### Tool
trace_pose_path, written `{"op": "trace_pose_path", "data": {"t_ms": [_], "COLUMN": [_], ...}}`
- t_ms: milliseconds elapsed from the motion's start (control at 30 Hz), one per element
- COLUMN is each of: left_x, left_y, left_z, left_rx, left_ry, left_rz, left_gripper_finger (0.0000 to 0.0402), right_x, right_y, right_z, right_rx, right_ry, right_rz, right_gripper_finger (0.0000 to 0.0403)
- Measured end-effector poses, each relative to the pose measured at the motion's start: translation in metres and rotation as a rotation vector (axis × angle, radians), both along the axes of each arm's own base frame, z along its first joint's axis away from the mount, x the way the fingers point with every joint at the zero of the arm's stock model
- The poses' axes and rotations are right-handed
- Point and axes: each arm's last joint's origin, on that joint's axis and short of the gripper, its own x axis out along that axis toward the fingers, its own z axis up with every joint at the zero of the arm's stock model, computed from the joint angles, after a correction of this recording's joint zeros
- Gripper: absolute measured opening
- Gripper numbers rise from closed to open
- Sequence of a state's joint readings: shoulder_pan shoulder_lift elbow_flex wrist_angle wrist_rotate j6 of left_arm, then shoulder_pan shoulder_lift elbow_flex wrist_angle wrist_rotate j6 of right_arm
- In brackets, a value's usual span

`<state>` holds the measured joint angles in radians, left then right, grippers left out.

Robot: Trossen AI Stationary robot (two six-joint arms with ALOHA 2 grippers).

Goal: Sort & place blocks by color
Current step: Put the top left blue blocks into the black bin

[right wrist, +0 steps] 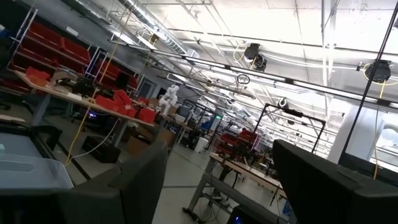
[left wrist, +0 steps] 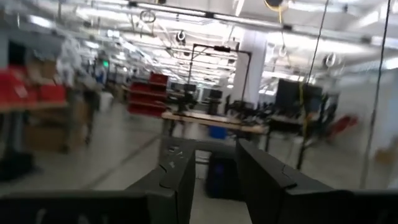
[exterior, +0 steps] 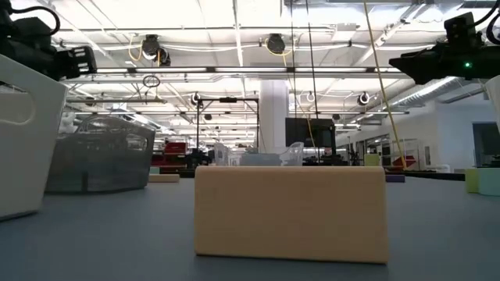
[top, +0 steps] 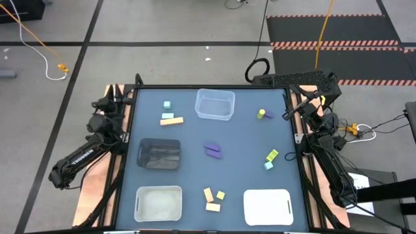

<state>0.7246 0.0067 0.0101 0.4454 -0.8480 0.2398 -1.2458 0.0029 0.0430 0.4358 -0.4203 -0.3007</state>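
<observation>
Both arms sat folded beside the worktop; the left gripper had its jaws part open and held nothing, the right gripper gaped empty. The blocks lay scattered in 5 small clusters among 4 bins.

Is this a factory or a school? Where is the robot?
Probably a big robot lab or workshop, not a school. Beyond the table there are red storage bins on shelves, long workbenches and rows of ceiling lights. Cables trail across the grey floor.
</observation>
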Motion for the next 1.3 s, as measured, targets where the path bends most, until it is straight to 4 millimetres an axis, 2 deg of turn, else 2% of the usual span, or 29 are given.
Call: {"op": "trace_pose_path", "data": {"t_ms": [200,300,533,833,933,1167,1300], "left_x": [0.000,0.000,-0.001,0.002,0.005,0.017,0.021], "left_y": [0.000,0.000,-0.001,0.000,0.000,-0.005,-0.008], "left_z": [0.000,0.000,0.004,-0.001,-0.002,-0.001,-0.002], "left_rx": [-0.016,-0.017,0.018,0.007,0.005,-0.018,-0.048], "left_ry": [0.313,0.333,0.194,-0.183,-0.329,-0.445,-0.462], "left_rz": [0.094,0.100,0.073,-0.106,-0.231,-0.663,-0.811], "left_gripper_finger": [0.0115,0.0115,0.0115,0.0115,0.0115,0.0115,0.0115], "right_x": [0.000,0.000,0.000,0.000,0.000,0.000,0.000], "right_y": [0.000,0.000,0.000,0.000,0.000,0.000,0.000], "right_z": [0.000,0.000,0.000,0.000,0.000,0.000,0.000], "right_rx": [0.001,0.001,0.000,0.001,0.000,0.001,0.001], "right_ry": [0.000,0.000,0.000,0.000,0.000,0.000,0.000], "right_rz": [0.000,0.000,0.000,0.000,0.000,0.000,0.000], "right_gripper_finger": [0.0281,0.0281,0.0281,0.0281,0.0281,0.0281,0.0281]}}
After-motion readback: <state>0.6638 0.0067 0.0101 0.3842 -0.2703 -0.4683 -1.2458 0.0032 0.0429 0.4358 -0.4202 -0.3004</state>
